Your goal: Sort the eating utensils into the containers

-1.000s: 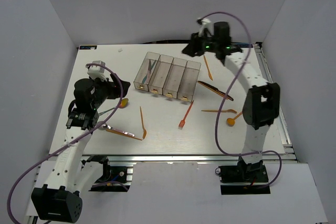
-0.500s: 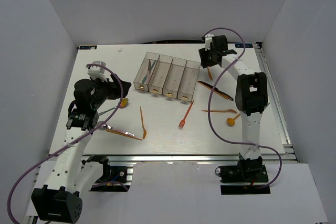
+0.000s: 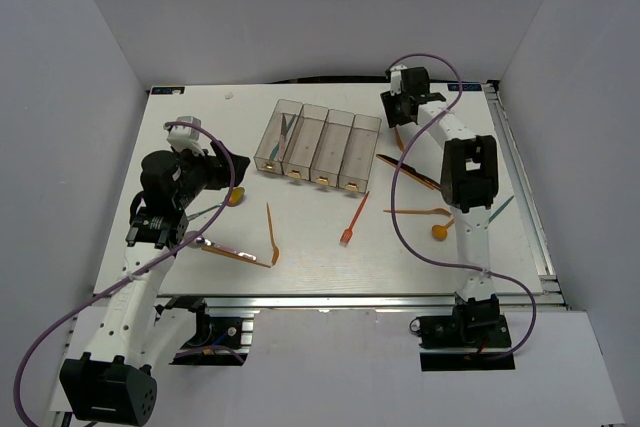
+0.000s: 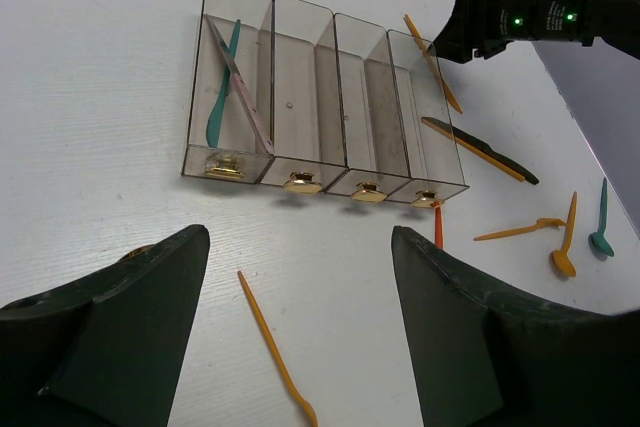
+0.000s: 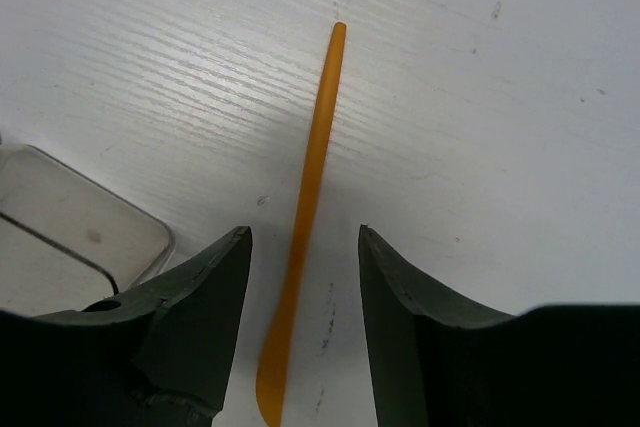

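Lab: white-walled enclosure (image 3: 100, 47), aluminium frame (image 3: 350, 300).

Between fingers of right gripper (image 5: 303, 231): orange utensil (image 5: 316, 147), table (image 5: 480, 97) free either side.
Beside one finger: corner of containers (image 5: 90, 217), near.
Ahead of it: bare table.

- A white table (image 3: 330, 262) with a faint wood grain carries everything.
- The containers (image 3: 342, 145), four clear bins joined in a row, stand toward its far middle.
- A slim orange utensil (image 5: 305, 217) lies just right of the bins.
- A dark knife (image 3: 410, 172), an orange fork (image 3: 418, 212), an orange spoon (image 3: 441, 231) and a teal spoon (image 4: 601, 217) are scattered at the right.
- A red-orange fork (image 3: 353, 219) and an orange stick-like utensil (image 3: 271, 232) lie in front of the bins.
- A long orange piece (image 3: 238, 252) lies at the near left.
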`<control>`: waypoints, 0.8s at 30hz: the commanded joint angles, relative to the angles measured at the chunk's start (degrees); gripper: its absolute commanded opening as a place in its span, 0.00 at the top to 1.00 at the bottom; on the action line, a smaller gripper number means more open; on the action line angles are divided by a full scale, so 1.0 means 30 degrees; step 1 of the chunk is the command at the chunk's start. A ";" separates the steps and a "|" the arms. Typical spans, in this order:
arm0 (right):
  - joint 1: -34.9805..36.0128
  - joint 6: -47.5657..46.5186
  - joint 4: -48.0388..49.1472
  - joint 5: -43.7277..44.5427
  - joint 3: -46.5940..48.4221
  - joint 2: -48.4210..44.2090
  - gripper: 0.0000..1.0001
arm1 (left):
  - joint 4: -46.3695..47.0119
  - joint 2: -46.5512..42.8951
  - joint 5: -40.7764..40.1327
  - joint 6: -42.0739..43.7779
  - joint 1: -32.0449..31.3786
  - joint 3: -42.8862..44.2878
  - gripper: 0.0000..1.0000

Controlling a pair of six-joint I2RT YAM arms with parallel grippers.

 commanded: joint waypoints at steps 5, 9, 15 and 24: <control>-0.0282 0.0181 -0.0456 -0.0096 0.1673 0.1578 0.49 | 0.0336 -0.0203 0.0160 0.0001 0.0075 -0.0100 0.16; -0.0633 0.0269 -0.0779 -0.0213 0.2085 0.2019 0.54 | 0.0307 -0.0174 0.0130 0.0030 0.0075 -0.0101 0.16; -0.1015 -0.0168 -0.1540 -0.0214 0.2056 0.2282 0.69 | 0.0336 -0.0145 0.0189 -0.0028 0.0075 -0.0072 0.16; -0.1336 -0.0785 -0.2127 -0.1150 0.1206 0.1668 0.93 | 0.0365 -0.0145 0.0363 0.0002 0.0075 -0.0159 0.16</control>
